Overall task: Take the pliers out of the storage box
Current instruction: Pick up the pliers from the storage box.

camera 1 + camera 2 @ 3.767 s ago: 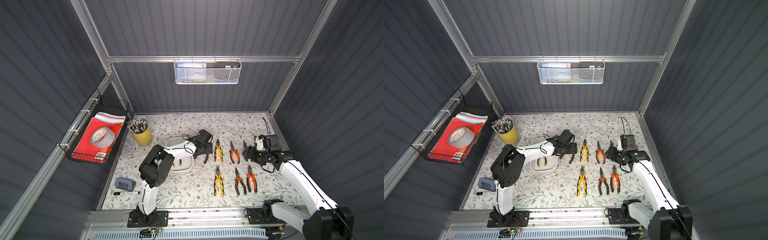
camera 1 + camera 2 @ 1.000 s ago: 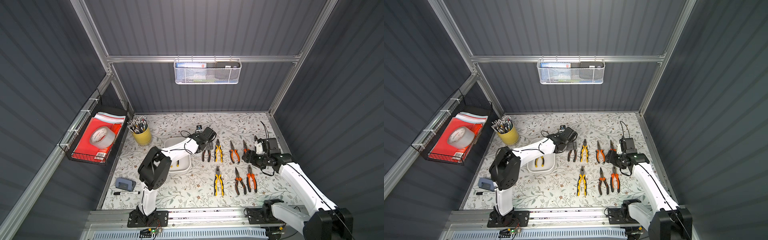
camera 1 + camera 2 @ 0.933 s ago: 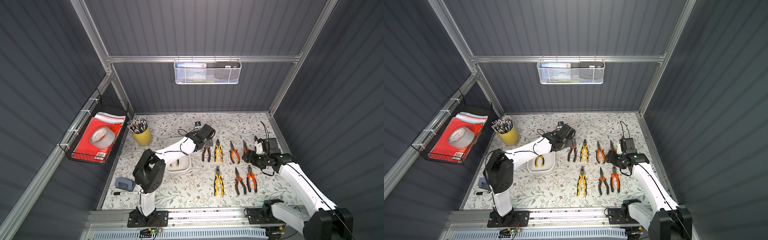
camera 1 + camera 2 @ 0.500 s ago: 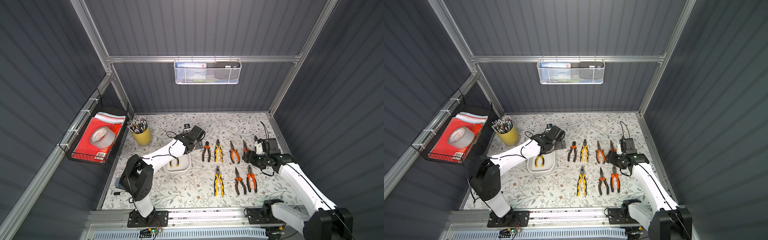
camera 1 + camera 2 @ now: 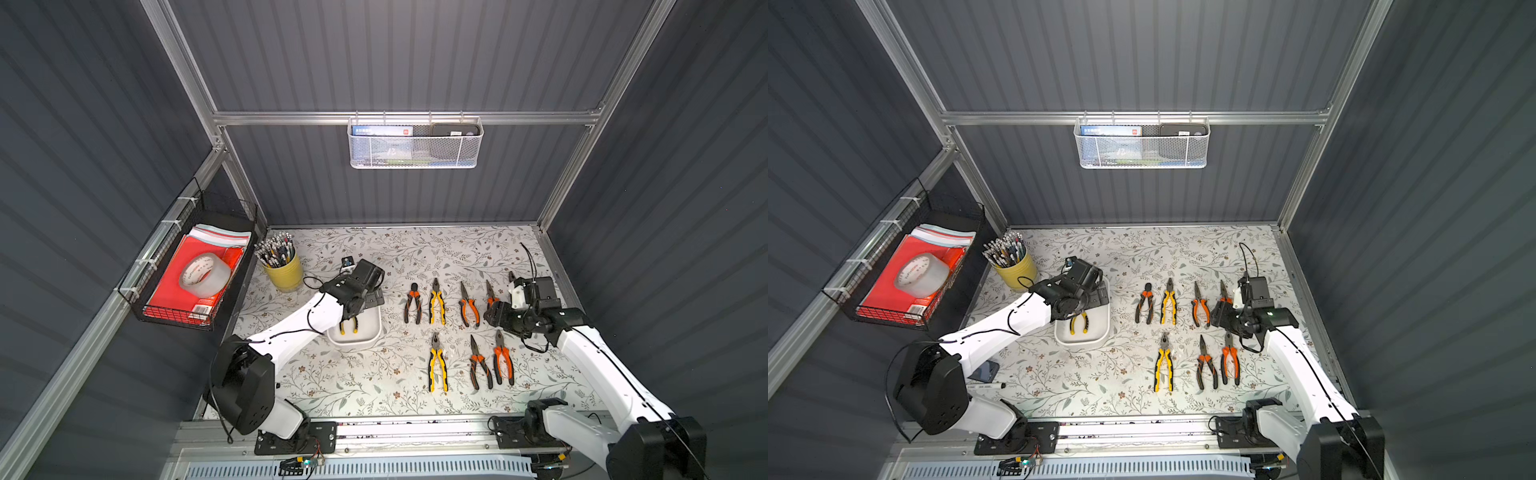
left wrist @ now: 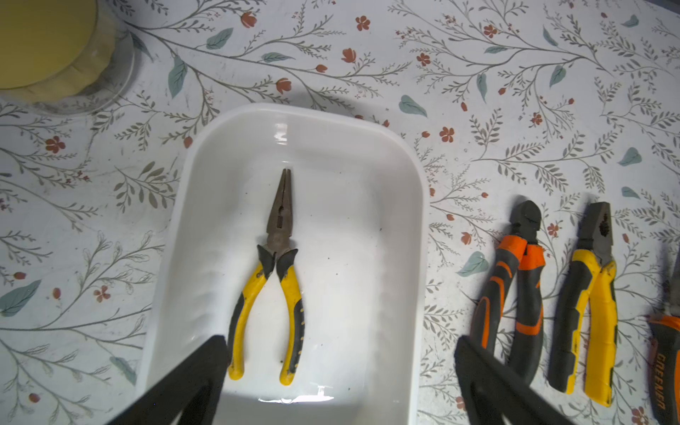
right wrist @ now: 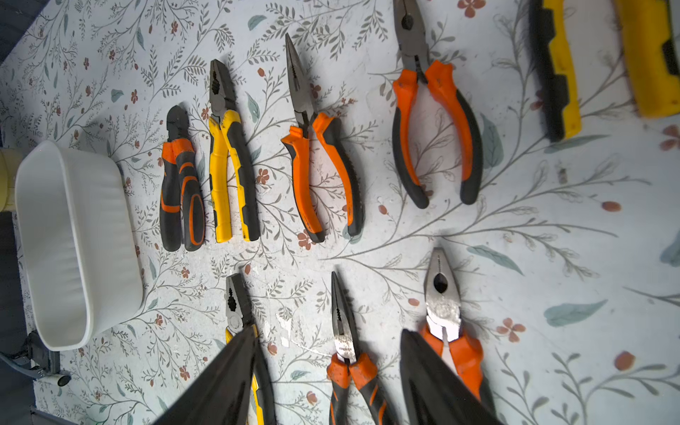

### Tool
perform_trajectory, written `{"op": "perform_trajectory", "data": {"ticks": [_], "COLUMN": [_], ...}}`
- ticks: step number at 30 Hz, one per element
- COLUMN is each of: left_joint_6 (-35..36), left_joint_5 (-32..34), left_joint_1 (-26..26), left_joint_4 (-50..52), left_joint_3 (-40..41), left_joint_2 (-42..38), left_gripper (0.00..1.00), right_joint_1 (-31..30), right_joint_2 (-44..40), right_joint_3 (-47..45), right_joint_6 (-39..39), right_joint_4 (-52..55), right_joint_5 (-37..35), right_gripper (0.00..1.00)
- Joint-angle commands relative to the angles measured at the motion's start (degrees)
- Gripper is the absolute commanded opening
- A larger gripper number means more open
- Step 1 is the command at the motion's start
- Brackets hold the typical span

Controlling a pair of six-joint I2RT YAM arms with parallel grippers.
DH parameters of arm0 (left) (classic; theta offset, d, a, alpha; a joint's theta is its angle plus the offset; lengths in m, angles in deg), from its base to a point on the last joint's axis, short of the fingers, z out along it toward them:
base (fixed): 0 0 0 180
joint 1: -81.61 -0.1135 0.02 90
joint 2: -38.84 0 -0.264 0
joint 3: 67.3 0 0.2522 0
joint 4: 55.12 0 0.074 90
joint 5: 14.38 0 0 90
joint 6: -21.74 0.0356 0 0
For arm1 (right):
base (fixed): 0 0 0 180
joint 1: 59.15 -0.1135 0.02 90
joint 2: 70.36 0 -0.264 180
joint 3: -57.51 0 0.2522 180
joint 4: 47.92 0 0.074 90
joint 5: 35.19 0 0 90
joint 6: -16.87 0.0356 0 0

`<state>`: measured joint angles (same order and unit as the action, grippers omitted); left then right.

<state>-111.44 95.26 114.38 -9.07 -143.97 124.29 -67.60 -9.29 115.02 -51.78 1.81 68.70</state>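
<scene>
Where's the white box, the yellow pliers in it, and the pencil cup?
white box (image 6: 349,239): left wrist view, bare floor.
yellow pliers (image 6: 276,252): left wrist view, hinge.
pencil cup (image 5: 286,275): a top view, yellow side.

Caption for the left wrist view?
Open left pincer above the box; one yellow-handled pliers inside, other pliers on the table beside it.

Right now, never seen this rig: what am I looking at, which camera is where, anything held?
A white left arm and right arm are mounted at the front edge of a flowered table. Two pictures look down on the whole scene from above. The other two come from a camera on each wrist, looking down at the table. One yellow-handled pliers lies in the white box, the left end effector open above it. The other pliers lie in two rows on the table, the right end effector open over them. Neither holds anything. A pencil cup stands near the box.
</scene>
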Motion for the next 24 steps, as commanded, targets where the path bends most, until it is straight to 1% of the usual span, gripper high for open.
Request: {"op": "perform_trajectory", "data": {"ticks": [1, 6, 11, 15, 24], "left_joint_6": [-0.13, -0.07, 0.97, 1.48, 1.80], "left_joint_5": [-2.31, -5.16, -6.62, -8.16, -7.44], "left_joint_1": [-1.29, -2.66, -4.79, -5.01, -5.00], "left_joint_4": [-0.29, -2.63, -4.21, -5.95, -7.11], "left_joint_3": [3.01, 6.67, 9.43, 10.92, 11.91], "left_joint_2": [-0.42, 0.50, 2.41, 4.05, 8.08], "left_gripper": [0.99, 0.98, 0.96, 0.94, 0.92], "right_joint_1": [-0.35, -0.51, -0.69, -0.78, -0.96], "right_joint_2": [-0.61, -0.13, -0.78, -0.70, -0.26], "right_joint_3": [-0.85, -0.68, -0.85, -0.94, -0.94], "right_joint_6": [-0.70, -0.78, -0.71, -0.60, -0.63], "right_joint_4": [-0.38, -0.15, -0.30, -0.58, -0.55], "right_joint_5": [0.24, 0.25, 0.26, 0.26, 0.26], "right_gripper": [0.67, 0.66, 0.66, 0.66, 0.66]}}
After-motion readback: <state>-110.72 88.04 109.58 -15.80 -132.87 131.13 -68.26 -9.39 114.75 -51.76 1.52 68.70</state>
